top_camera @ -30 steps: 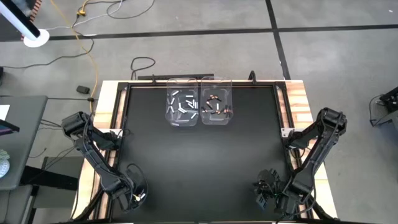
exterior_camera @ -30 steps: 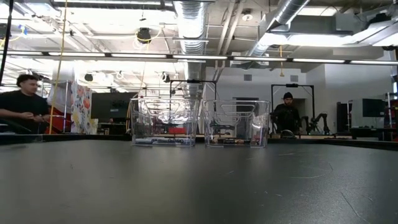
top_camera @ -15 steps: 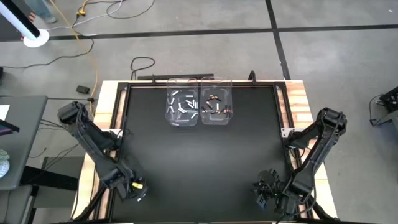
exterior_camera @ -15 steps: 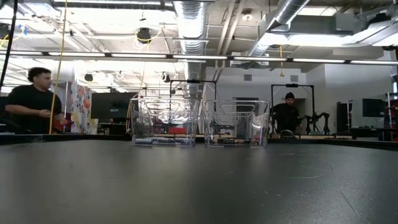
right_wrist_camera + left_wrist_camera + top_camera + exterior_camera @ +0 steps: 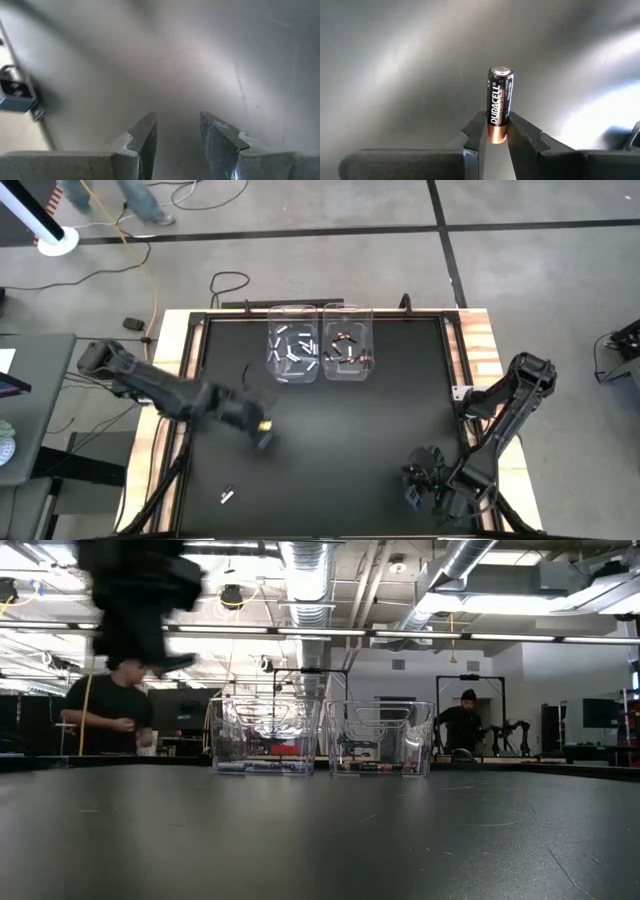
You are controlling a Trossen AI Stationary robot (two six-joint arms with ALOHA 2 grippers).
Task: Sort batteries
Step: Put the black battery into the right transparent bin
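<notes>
Left gripper (image 5: 496, 131) pinches copper-and-black Duracell battery (image 5: 499, 102) by its copper end, above bench (image 5: 330, 450), near-left of bins. Right gripper (image 5: 176, 131) waits at near-right corner, fingers apart, empty. Advice: carry to right bin (image 5: 348, 356) with the copper-dark cells, not left bin (image 5: 292, 356) with white ones; centre over opening, lower inside rim before release. One white battery (image 5: 227, 496) lies loose near front-left.

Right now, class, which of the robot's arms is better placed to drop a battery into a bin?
Left: the left gripper grips a copper-and-black battery over the table, nearer the bins. The right gripper is open, empty, at the near edge.
</notes>
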